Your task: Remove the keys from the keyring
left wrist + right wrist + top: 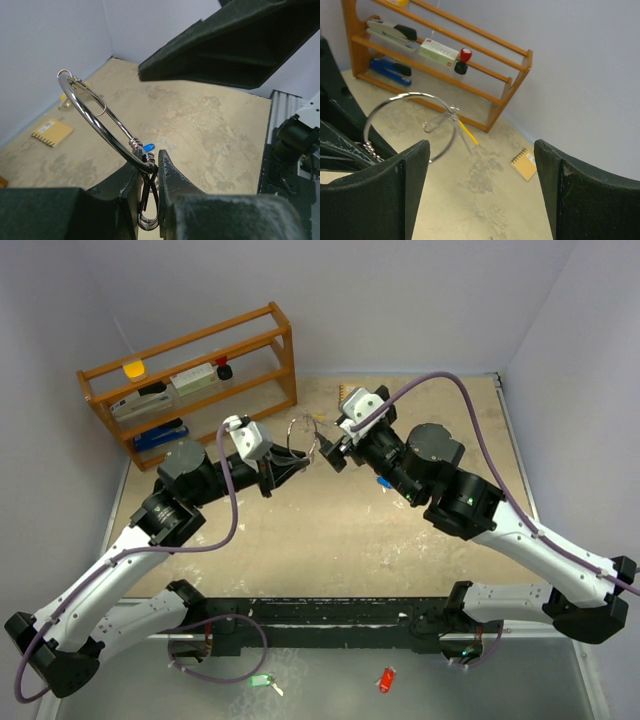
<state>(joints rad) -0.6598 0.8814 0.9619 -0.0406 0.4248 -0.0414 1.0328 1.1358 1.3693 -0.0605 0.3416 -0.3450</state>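
My left gripper [288, 466] is shut on the keyring [303, 423], a large silver wire ring held up above the table. In the left wrist view the fingers [172, 182] pinch the keyring [88, 121] at its coiled base, with dark wire loops squeezed between them. A small wire loop [100, 107] hangs near the ring's top. My right gripper [334, 451] is open just right of the ring, with nothing between its fingers. In the right wrist view the keyring [410, 94] shows ahead of the left finger. One blue-headed key [383, 482] lies on the table.
A wooden rack [190, 380] with staplers and a stamp stands at the back left. An orange spiral notebook [352, 396] lies by the back wall. A yellow strip [467, 132] lies on the table behind the ring. A green tag [260, 680] and a red tag [386, 680] lie below the arm bases.
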